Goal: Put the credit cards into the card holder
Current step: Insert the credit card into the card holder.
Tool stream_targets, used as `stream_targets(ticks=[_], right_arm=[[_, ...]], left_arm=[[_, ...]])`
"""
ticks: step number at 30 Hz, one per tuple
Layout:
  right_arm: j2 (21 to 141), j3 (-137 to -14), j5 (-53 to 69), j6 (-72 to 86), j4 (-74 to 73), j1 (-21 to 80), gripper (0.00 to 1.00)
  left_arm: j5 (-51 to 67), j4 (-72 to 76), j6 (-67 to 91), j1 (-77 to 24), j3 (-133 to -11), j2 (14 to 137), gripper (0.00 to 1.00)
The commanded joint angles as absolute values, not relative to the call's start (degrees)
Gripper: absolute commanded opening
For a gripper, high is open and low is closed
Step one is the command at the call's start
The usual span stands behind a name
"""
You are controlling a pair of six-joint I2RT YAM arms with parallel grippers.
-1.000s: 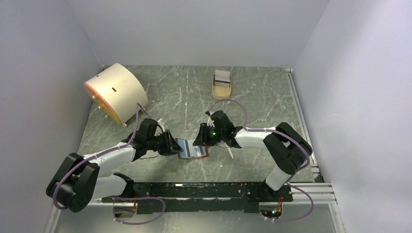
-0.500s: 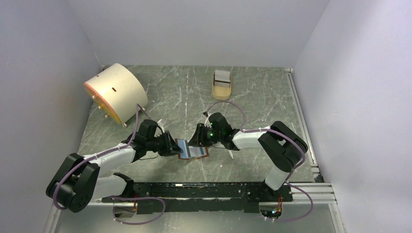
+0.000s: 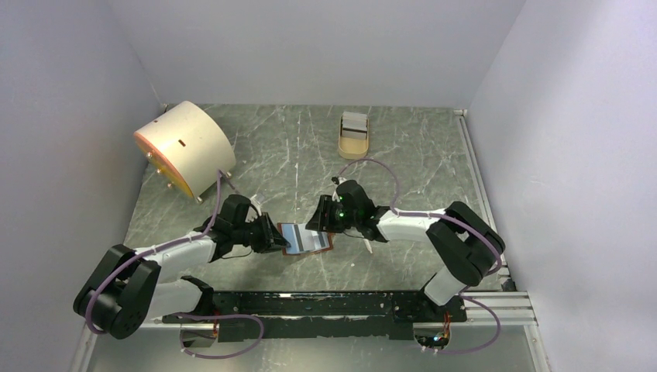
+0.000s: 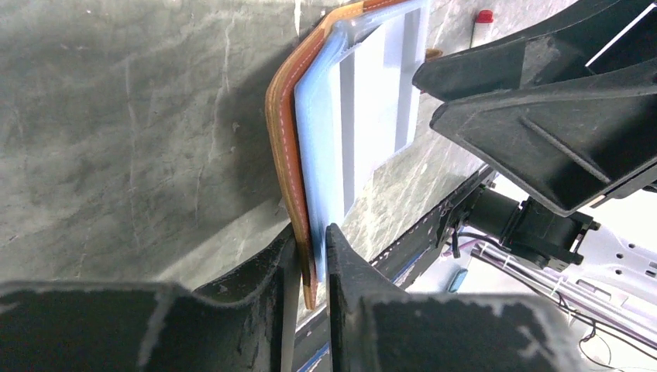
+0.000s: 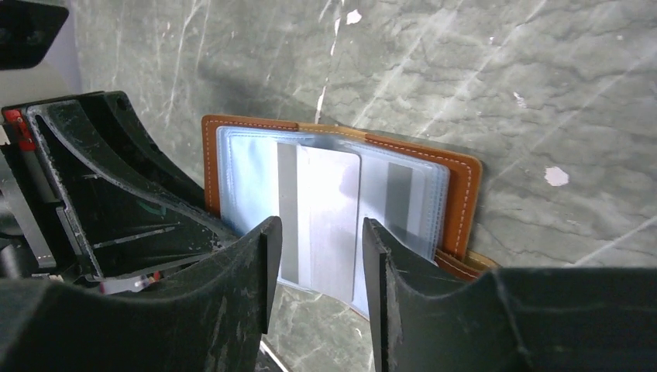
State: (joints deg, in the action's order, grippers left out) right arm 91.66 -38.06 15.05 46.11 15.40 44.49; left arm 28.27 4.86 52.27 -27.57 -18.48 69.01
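Note:
The brown card holder [image 3: 307, 240] lies open between my arms, light blue sleeves up. My left gripper [image 3: 276, 239] is shut on its left edge, and the left wrist view shows the jaws [image 4: 311, 236] pinching the brown cover [image 4: 283, 139] and blue sleeves. My right gripper [image 3: 321, 225] is open over the holder's right half. In the right wrist view its jaws [image 5: 320, 232] straddle a pale credit card [image 5: 329, 217] that sits partly in a sleeve of the holder [image 5: 461, 194], its near end sticking out. More cards [image 3: 355, 121] stand in the tan tray [image 3: 352, 146].
A big cream drum [image 3: 183, 146] lies at the back left. A thin white stick [image 3: 366, 242] lies just right of the card holder, under my right arm. Grey walls close the table at the left, back and right.
My right gripper has stayed nearly in place over the holder and its elbow has swung right. My left gripper keeps its hold on the holder's edge.

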Motion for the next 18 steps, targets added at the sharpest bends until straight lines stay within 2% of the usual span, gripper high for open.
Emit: stream_targets(ticks=[1,13,18], right_arm=[[91.1,-38.1,11.4,44.4,12.1,45.0,0.47],[97.3,-39.6,15.2,49.4,19.4,48.0,0.48],[98.1,-36.3,20.6,56.0,31.5,48.0,0.47]], left_arm=[[28.7,7.2,52.5,-27.3,-18.1,68.7,0.22],[27.5,6.4,51.3,-27.3,-17.7,67.5,0.23],[28.6,8.8,51.7,-27.3,-17.5,68.6,0.27]])
